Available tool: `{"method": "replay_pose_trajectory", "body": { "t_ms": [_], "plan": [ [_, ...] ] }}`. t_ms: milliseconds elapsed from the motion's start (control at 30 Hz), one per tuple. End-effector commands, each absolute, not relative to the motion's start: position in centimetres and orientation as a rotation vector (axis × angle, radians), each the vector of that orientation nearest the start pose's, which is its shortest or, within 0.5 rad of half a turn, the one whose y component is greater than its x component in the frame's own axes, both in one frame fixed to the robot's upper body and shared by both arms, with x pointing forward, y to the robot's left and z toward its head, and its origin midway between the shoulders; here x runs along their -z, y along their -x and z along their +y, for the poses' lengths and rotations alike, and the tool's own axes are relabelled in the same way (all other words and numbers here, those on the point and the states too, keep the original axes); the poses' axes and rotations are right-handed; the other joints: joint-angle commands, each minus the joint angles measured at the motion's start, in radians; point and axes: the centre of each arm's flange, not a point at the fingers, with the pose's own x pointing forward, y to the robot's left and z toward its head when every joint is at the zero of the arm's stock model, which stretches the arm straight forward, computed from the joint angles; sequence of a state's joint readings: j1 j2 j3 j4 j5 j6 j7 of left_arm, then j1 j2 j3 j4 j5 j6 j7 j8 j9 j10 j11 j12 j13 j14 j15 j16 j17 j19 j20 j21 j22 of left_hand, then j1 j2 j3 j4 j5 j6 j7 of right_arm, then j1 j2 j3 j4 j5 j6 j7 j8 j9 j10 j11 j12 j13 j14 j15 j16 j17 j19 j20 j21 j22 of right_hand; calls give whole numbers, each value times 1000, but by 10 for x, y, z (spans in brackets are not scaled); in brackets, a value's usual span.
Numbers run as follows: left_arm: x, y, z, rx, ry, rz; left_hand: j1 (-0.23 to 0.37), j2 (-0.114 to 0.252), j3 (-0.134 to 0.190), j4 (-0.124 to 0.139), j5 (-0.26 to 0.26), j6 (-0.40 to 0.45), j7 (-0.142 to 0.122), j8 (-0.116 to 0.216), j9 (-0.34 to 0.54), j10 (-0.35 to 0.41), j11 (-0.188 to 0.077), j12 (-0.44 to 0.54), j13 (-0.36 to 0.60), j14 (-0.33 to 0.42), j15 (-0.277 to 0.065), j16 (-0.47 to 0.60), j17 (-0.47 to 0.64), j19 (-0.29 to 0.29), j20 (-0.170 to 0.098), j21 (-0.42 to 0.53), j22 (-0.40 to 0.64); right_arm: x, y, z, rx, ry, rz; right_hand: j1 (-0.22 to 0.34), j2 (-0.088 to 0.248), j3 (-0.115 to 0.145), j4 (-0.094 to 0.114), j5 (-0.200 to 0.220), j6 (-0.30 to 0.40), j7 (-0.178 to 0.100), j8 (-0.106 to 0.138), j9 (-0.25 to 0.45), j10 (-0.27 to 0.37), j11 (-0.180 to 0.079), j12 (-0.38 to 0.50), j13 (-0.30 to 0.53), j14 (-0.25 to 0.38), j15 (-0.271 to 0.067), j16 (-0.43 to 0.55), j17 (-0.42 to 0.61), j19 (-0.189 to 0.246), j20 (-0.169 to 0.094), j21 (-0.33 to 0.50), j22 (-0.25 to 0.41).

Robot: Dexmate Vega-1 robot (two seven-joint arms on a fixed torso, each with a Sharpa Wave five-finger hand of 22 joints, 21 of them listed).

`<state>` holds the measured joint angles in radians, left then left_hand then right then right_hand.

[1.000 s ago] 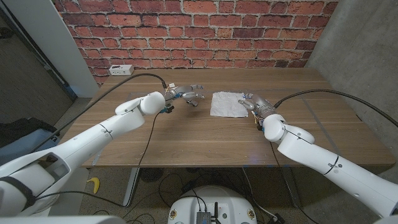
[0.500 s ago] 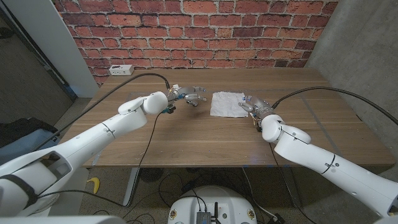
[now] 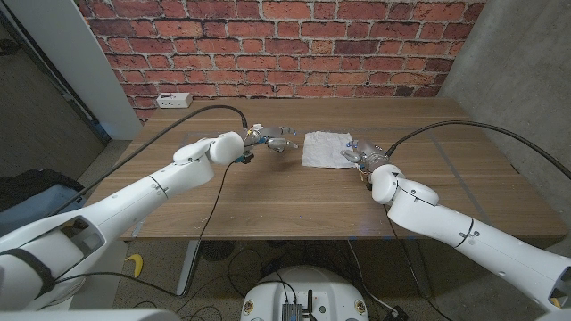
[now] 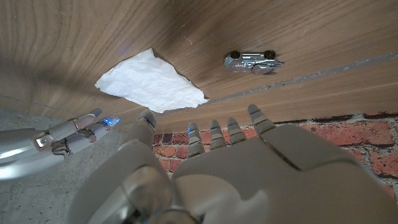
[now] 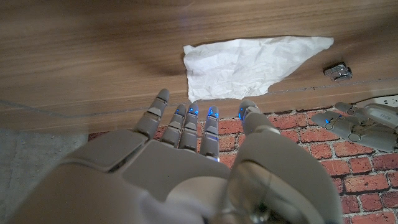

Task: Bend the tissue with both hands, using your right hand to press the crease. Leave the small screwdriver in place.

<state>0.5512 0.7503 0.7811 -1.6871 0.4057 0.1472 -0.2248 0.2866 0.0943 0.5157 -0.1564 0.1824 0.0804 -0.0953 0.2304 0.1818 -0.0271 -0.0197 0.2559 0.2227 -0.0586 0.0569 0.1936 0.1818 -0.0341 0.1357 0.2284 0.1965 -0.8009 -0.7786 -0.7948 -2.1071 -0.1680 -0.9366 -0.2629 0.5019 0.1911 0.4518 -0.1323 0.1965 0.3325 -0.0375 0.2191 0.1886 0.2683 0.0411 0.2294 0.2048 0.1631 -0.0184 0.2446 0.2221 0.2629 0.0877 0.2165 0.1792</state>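
here the tissue (image 3: 326,149) lies spread and crumpled on the wooden tabletop (image 3: 268,192), toward the far middle, unfolded, with no print or writing legible on it. its edges are ragged and slightly lifted, one corner running to a point in the right wrist view (image 5: 249,65). the right hand (image 3: 364,153) sits just beside the tissue's right edge, fingers apart and reaching toward it, holding nothing; whether the fingertips touch the paper cannot be told. the left hand (image 3: 273,137) hangs near the tissue's left edge with a strip of bare wood between, fingers spread, also holding nothing. in the left wrist view a small metallic thing with dark ends, apparently the small screwdriver (image 4: 252,61), lies on the wood apart from the tissue (image 4: 149,82) and beyond that hand's fingertips (image 4: 260,115); no label can be read on it. open wood stretches toward the near edge and to both sides. at the far left corner a white power strip (image 3: 174,100) lies by the edge, its markings too small to read. a brick wall (image 3: 285,40) stands behind the tabletop
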Motion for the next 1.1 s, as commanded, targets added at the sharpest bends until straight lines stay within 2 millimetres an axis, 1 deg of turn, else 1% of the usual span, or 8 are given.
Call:
{"method": "replay_pose_trajectory", "body": {
  "t_ms": [33, 367, 400, 633, 767, 833, 900, 1100],
  "plan": [
    [-36, -619, 153, 261, -1536, -553, 31, -8, 6, -15, 2, 43, 0, 10, 0, 14, -7, 7, -3, 8, -5, 2, -1, 20, 0, 4, 1, 46, -562, -176, 140, 1145, -223, 19, -3, 11, -3, 10, 13, 0, 4, 2, 9, -6, 2, 0, 13, -8, 5, -1, 11, -5, 8, 1],
    [-37, -616, 142, 222, -1657, -550, 112, -39, 18, -28, -4, 171, 11, 39, 0, 53, -26, 9, -15, 39, -12, 5, -3, 70, -3, 14, -4, 49, -566, -175, 147, 1166, -191, 45, -5, 23, -13, 9, 35, -4, 7, 2, 18, -11, 1, 0, 19, -12, 5, -5, 19, -9, 8, 1],
    [-38, -616, 142, 222, -1664, -547, 122, -45, 18, -28, -4, 189, 10, 43, 0, 55, -27, 7, -16, 40, -12, 4, -3, 74, -3, 15, -4, 50, -567, -174, 145, 1168, -189, 52, -6, 26, -16, 9, 39, -2, 7, 2, 18, -19, 0, -1, 21, -14, 5, -6, 21, -11, 8, 1],
    [-39, -617, 138, 220, -1700, -543, 164, -74, 17, -31, 3, 236, 12, 51, 0, 74, -41, 8, -20, 54, -16, 4, -3, 97, -9, 18, -6, 50, -569, -172, 150, 1180, -172, 74, -11, 33, -23, 5, 61, -5, 10, 2, 37, -18, 4, -1, 30, -21, 6, -9, 28, -12, 8, 0],
    [-40, -617, 137, 213, -1719, -547, 193, -92, 15, -32, 8, 265, 0, 56, -1, 83, -45, 7, -22, 60, -19, 4, -3, 107, -13, 18, -7, 49, -571, -171, 153, 1188, -169, 89, -16, 35, -28, 1, 81, -5, 14, 2, 51, -23, 6, -1, 37, -25, 7, -12, 34, -13, 9, 0],
    [-40, -618, 136, 207, -1728, -551, 210, -102, 15, -32, 12, 283, -11, 59, -1, 85, -46, 6, -23, 60, -19, 2, -3, 111, -14, 18, -7, 48, -571, -170, 152, 1194, -170, 80, -54, 11, -25, -14, 99, -1, 14, 2, 56, -17, 4, -2, 42, -21, 6, -14, 40, -7, 8, 0],
    [-41, -618, 135, 204, -1738, -553, 240, -117, 13, -31, 18, 315, -29, 65, -1, 93, -53, 5, -24, 64, -20, 2, -3, 119, -17, 17, -8, 48, -572, -169, 159, 1206, -171, 74, -69, -4, -22, -17, 117, -1, 17, 2, 64, -15, 4, -2, 44, -21, 5, -15, 45, -3, 8, 0],
    [-40, -620, 132, 194, -1766, -555, 279, -142, 8, -31, 24, 344, -50, 68, -1, 106, -58, 4, -26, 70, -19, 1, -3, 130, -21, 16, -8, 47, -573, -165, 190, 1253, -167, 100, -80, -7, -35, -11, 133, -4, 15, 2, 79, -32, 5, -3, 58, -28, 4, -21, 65, -9, 12, 0]
  ]
}}
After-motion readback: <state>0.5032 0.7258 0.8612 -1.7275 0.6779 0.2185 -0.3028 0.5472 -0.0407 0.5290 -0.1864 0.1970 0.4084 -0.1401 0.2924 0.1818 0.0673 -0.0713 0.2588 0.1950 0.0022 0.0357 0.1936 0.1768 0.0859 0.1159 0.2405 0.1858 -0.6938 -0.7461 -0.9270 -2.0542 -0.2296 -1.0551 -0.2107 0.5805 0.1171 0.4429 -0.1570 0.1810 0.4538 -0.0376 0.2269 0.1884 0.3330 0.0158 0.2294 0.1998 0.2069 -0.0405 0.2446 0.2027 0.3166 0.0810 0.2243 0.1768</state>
